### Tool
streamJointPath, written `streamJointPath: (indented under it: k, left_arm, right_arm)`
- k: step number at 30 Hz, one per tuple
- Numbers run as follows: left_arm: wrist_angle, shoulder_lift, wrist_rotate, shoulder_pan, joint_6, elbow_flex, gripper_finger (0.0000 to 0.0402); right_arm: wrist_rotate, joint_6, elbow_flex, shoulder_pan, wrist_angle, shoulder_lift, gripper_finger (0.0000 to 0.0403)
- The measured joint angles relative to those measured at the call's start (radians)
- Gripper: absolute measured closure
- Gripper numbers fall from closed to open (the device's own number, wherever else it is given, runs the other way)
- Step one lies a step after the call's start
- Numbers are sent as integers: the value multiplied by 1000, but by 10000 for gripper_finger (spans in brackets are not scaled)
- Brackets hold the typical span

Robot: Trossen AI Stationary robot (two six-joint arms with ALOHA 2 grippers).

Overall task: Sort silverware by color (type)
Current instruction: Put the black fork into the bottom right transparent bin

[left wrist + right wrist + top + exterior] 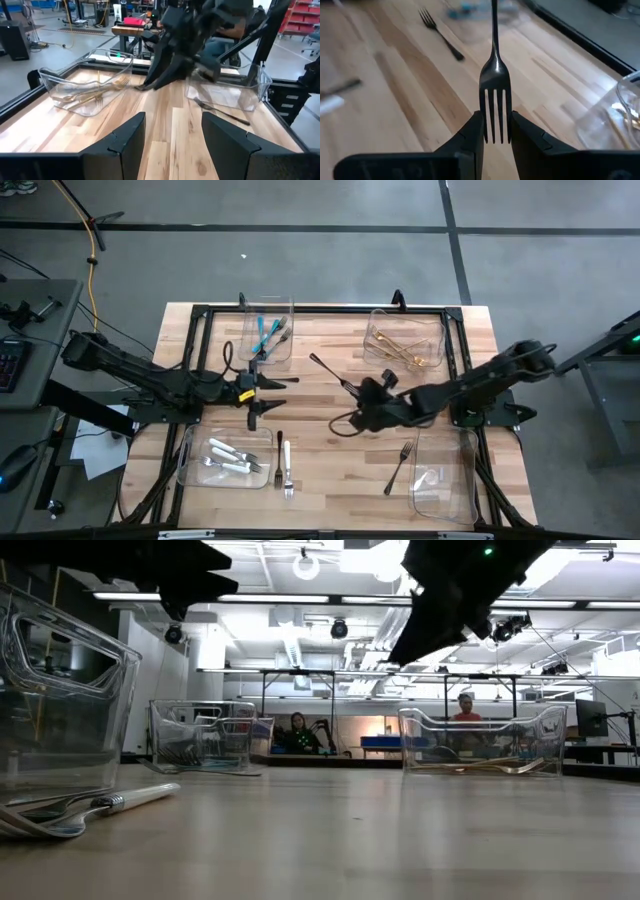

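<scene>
A white-handled fork (287, 465) and two dark forks (399, 466) are left loose at the near edge of the table (330, 480), beside a bin (226, 457) of white-handled pieces and a nearly empty bin (445, 477). At mid-table, a third dark fork (495, 107) is pinched by its tines in the right gripper (495, 131), lifted clear of the wood; the left gripper (173, 132) is held spread and empty. Farther back, teal cutlery (265, 335) and gold cutlery (405, 352) are already binned. Sorting is judged mostly done.
</scene>
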State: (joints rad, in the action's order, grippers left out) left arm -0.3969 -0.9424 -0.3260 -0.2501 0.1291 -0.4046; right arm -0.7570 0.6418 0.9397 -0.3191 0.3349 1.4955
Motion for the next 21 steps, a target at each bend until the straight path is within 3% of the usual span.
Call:
streamJointPath:
  k: [6,11,15,21]
  left_arm:
    - [-47,-43,-31,0,-53,13,215]
    - [-438,-148,-10,11,-128,125,215]
    - [-654,-223,73,31,-133,163,215]
    - [-665,-274,79,35,-131,125,215]
  right_arm:
    - [69,-181,-190,-11,-454,-109,336]
    - [224,-340,-289,1,-812,-122,336]
    - [298,-381,-291,15,-877,-112,336]
    - [320,-401,-291,18,-893,-108,336]
